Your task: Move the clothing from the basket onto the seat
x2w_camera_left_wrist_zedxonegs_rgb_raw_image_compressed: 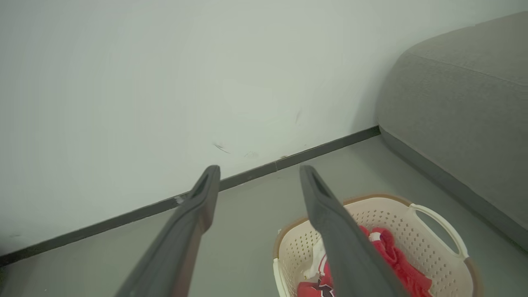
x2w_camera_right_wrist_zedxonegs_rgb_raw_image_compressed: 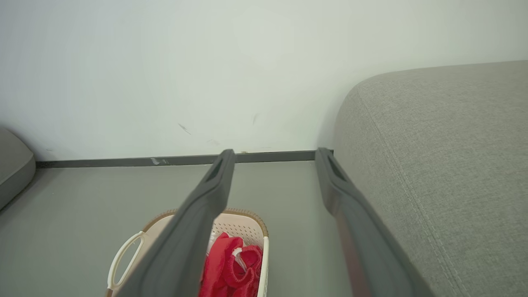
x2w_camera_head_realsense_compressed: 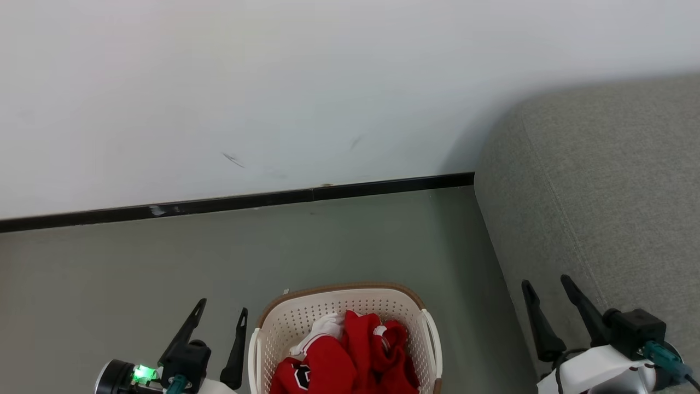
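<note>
Head view: the clothes lie heaped in the basket on the floor, between my left fingers and right fingers, both pairs spread and empty; the sofa stands right. Left wrist view: basket sits low right. Right wrist view: low left. I'd drop one arm into the heap's middle, clear of the rim.

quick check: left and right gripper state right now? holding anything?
Left gripper: open, holding nothing.
Right gripper: open, holding nothing.
</note>
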Controlling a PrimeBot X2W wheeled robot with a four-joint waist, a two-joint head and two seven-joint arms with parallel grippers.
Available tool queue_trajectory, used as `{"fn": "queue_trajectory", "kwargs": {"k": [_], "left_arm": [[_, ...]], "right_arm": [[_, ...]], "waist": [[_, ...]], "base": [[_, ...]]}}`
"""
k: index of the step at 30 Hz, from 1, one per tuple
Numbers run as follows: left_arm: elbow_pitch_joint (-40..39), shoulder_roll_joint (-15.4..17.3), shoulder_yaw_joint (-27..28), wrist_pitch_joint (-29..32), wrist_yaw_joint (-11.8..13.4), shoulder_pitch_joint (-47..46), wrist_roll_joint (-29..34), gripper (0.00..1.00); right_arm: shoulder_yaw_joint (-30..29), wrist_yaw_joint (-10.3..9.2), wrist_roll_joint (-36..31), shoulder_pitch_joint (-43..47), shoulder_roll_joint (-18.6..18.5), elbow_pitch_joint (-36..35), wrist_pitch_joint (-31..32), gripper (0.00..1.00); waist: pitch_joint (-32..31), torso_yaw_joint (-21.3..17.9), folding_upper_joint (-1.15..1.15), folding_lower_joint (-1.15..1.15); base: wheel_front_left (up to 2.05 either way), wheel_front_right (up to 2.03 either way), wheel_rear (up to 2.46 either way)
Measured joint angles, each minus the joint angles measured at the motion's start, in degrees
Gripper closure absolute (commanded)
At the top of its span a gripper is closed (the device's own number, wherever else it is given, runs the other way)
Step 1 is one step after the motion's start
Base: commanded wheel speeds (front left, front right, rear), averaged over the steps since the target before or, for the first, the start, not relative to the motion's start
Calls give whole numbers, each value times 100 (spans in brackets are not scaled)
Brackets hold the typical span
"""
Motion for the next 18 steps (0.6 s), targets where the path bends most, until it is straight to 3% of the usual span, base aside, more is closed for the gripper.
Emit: {"fn": "queue_trajectory", "kwargs": {"k": [18], "left_arm": [[746,-36,-374,0,-229,-581,277,0]], "right_arm": [[-270,0,113,-171,-1,-609,-9,0]], "waist": [[733,-280,0,0]], "base": [[0,0,0]]}}
